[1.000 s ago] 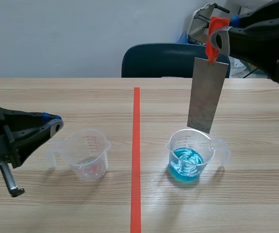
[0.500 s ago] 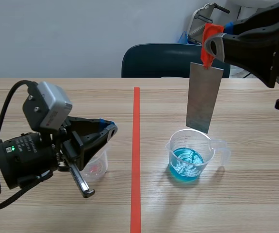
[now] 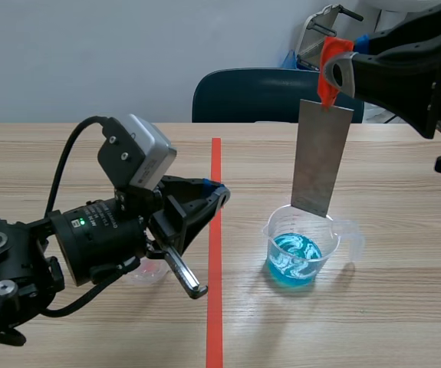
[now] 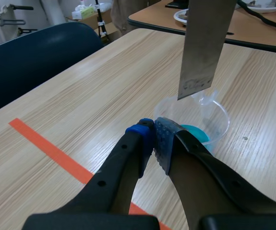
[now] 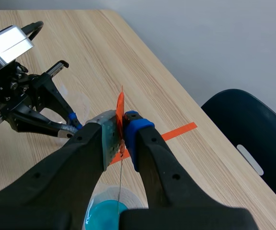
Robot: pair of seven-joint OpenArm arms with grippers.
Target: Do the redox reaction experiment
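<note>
A grey metal plate (image 3: 321, 157) hangs upright by its orange tab, its lower edge just above the rim of a clear beaker (image 3: 301, 249) holding blue liquid. My right gripper (image 3: 334, 73) is shut on that tab; in the right wrist view the gripper (image 5: 120, 125) pinches it, and the plate (image 5: 120, 177) shows edge-on over the blue beaker (image 5: 110, 213). My left gripper (image 3: 218, 192) is shut on nothing and lies over the tape line, left of the blue beaker. Ahead of the left gripper (image 4: 153, 139) are the plate (image 4: 205, 48) and beaker (image 4: 214, 108). A second clear beaker (image 3: 153, 268) is mostly hidden behind the left arm.
An orange-red tape line (image 3: 215, 307) runs down the middle of the wooden table. A dark blue chair (image 3: 266, 96) stands at the far edge. The left arm and its camera (image 3: 136, 157) fill the near left part of the table.
The left arm has swung from the far left toward the middle, now covering the second beaker. The right arm and plate shifted slightly left, then held still.
</note>
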